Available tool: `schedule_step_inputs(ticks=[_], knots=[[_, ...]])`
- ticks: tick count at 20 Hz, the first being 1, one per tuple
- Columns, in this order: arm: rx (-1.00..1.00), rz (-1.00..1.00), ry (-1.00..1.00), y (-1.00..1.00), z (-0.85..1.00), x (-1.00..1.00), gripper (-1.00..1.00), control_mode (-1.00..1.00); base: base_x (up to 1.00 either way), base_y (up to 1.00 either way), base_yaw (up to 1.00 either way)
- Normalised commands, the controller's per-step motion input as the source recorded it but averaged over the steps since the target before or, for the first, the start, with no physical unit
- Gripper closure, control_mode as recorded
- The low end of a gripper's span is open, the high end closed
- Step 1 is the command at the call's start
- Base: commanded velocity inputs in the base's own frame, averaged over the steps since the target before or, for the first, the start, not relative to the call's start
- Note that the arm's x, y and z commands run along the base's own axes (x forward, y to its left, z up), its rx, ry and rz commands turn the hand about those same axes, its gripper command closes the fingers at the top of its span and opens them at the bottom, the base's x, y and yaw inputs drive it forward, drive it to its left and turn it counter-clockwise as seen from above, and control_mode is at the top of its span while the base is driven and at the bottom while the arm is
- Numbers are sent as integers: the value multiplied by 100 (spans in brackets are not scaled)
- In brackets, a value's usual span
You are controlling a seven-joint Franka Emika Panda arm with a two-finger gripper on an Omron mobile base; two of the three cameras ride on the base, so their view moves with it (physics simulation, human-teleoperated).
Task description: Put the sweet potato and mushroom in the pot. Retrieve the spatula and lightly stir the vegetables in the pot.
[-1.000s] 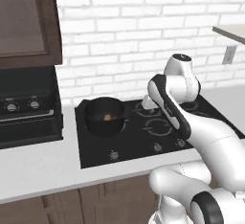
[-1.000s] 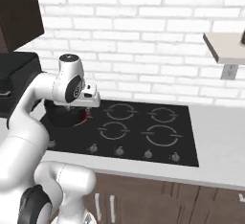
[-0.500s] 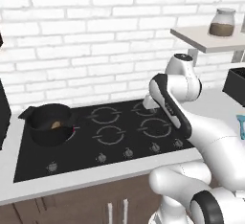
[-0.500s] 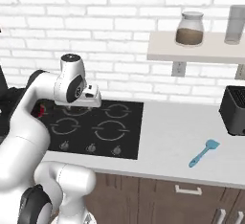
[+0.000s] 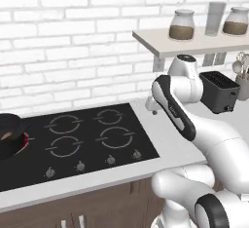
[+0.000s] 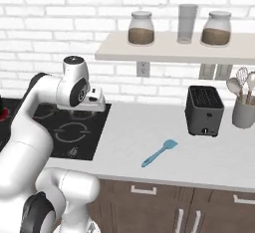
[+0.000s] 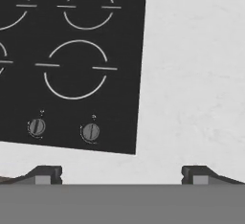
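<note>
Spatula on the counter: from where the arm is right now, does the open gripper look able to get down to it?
Probably yes. The spatula lies flat on bare counter, apart from the toaster, and the open, empty gripper hangs over the cooktop's right edge with nothing between.

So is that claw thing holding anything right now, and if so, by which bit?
Nothing is held. The gripper is open and bare over the counter beside the cooktop; the spatula lies untouched on the counter.
</note>
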Motion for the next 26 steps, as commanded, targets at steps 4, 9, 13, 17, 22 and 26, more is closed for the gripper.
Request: schedule_step_inputs(ticks=[4, 9, 13, 17, 22, 26], knots=[[0, 0, 0, 0, 0, 0, -100, 100, 0, -59, -12], [0, 0, 0, 0, 0, 0, -100, 100, 0, -42, -10], [0, 0, 1, -2, -19, 0, -100, -100, 0, 0, 0], [5, -13, 6, -35, -49, 0, -100, -100, 0, 0, 0], [6, -26, 12, -45, -46, 0, -100, -100, 0, 0, 0], [4, -36, 19, -58, -38, -1, -100, -100, 0, 0, 0]])
